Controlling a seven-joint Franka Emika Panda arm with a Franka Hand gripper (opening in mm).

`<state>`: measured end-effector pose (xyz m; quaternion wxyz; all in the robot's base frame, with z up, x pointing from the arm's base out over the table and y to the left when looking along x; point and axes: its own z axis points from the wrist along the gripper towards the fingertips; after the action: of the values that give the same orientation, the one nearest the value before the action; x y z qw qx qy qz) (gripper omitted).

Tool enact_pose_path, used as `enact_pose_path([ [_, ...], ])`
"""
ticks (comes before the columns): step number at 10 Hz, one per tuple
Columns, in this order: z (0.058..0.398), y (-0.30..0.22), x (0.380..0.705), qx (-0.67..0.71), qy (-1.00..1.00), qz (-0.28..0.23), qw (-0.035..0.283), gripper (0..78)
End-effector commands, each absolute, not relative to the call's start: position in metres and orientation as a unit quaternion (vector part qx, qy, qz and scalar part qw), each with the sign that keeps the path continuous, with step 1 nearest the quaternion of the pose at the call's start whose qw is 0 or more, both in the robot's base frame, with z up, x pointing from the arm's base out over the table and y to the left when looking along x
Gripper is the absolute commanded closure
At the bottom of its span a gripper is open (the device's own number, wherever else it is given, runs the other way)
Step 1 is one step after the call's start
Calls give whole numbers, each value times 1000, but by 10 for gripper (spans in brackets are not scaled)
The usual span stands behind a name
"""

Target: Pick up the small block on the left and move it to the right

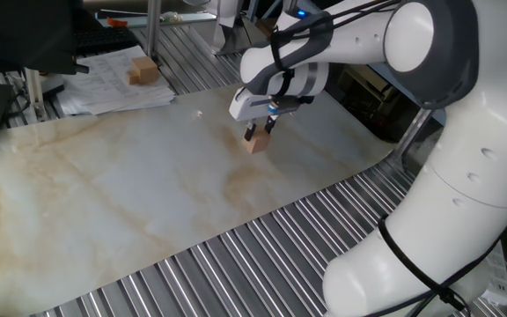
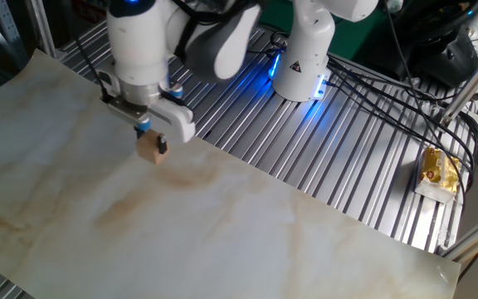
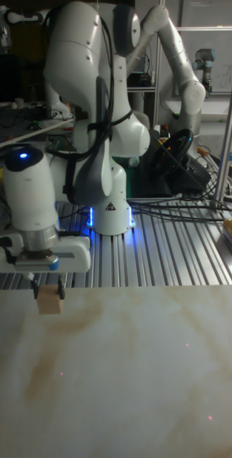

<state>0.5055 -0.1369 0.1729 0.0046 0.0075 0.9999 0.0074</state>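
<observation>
arm bent low — tool (image 1: 258, 134) pointing down — clamps small block (image 1: 254, 144)

The robot arm (image 1: 429, 167) is built of glossy white rounded shells with dark grey bands at the joints. Black cables loop along its upper links and over the wrist. Its white conical base (image 3: 109, 207) bears a small dark triangular marking and glows blue at the foot. The gripper (image 2: 152, 142) has a white boxy body, short dark fingers (image 1: 250, 134) and a blue fitting.
</observation>
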Motion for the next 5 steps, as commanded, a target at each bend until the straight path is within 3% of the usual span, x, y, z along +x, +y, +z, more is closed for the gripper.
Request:
enact_pose_path([
  [1, 175, -111, 499, 28, 1000, 5, 8, 764],
  [5, 178, -84, 494, 45, 999, 4, 10, 764],
])
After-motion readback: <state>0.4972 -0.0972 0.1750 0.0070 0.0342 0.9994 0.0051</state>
